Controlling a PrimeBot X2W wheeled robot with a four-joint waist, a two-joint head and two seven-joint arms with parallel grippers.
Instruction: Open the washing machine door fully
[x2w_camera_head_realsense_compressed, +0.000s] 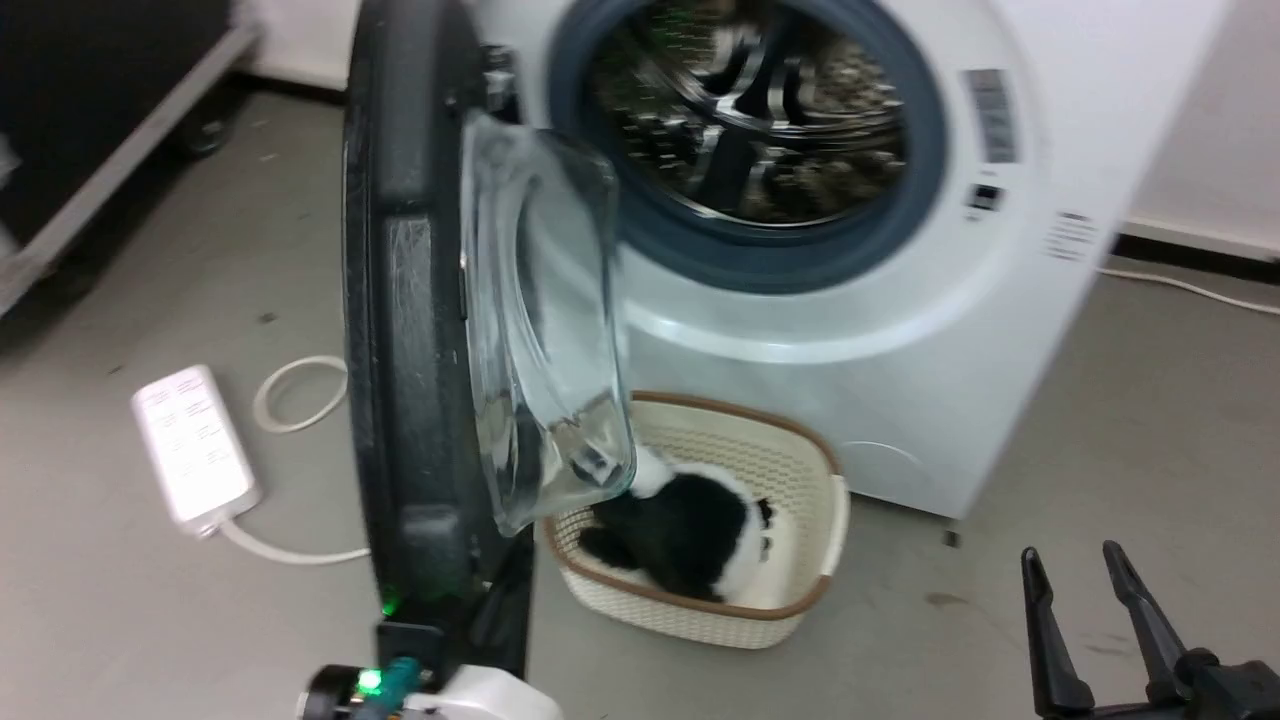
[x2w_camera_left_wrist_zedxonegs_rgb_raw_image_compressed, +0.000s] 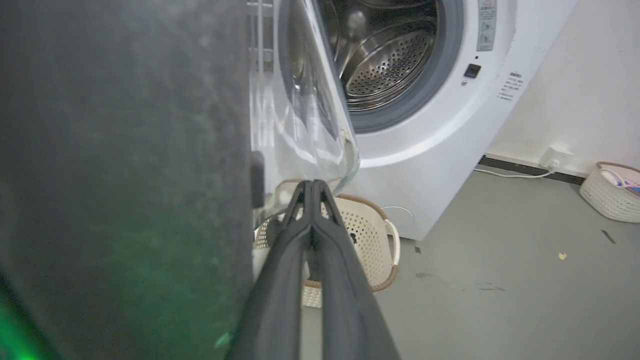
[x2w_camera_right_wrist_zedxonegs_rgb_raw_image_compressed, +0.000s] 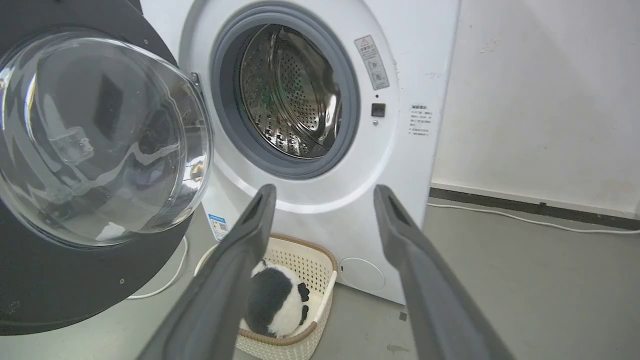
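Note:
The washing machine door (x2w_camera_head_realsense_compressed: 400, 300) stands swung out, edge-on in the head view, its clear glass bowl (x2w_camera_head_realsense_compressed: 540, 330) bulging right toward the drum opening (x2w_camera_head_realsense_compressed: 750, 110). My left gripper (x2w_camera_left_wrist_zedxonegs_rgb_raw_image_compressed: 312, 186) is shut with nothing between its fingers. Its tips are just below the bowl's lower edge (x2w_camera_left_wrist_zedxonegs_rgb_raw_image_compressed: 320, 150), close beside the door's black inner frame (x2w_camera_left_wrist_zedxonegs_rgb_raw_image_compressed: 125, 175). In the head view its dark fingers (x2w_camera_head_realsense_compressed: 512, 610) rise along the door's bottom inner side. My right gripper (x2w_camera_head_realsense_compressed: 1072, 552) is open and apart from the machine, facing the door's bowl (x2w_camera_right_wrist_zedxonegs_rgb_raw_image_compressed: 95, 150) and the drum (x2w_camera_right_wrist_zedxonegs_rgb_raw_image_compressed: 290, 90).
A cream basket (x2w_camera_head_realsense_compressed: 810, 480) holding a black-and-white plush toy (x2w_camera_head_realsense_compressed: 690, 530) sits on the floor under the door and against the white machine (x2w_camera_head_realsense_compressed: 900, 330). A white power strip (x2w_camera_head_realsense_compressed: 190, 445) with its cable lies left of the door. Another basket (x2w_camera_left_wrist_zedxonegs_rgb_raw_image_compressed: 610, 195) stands by the wall.

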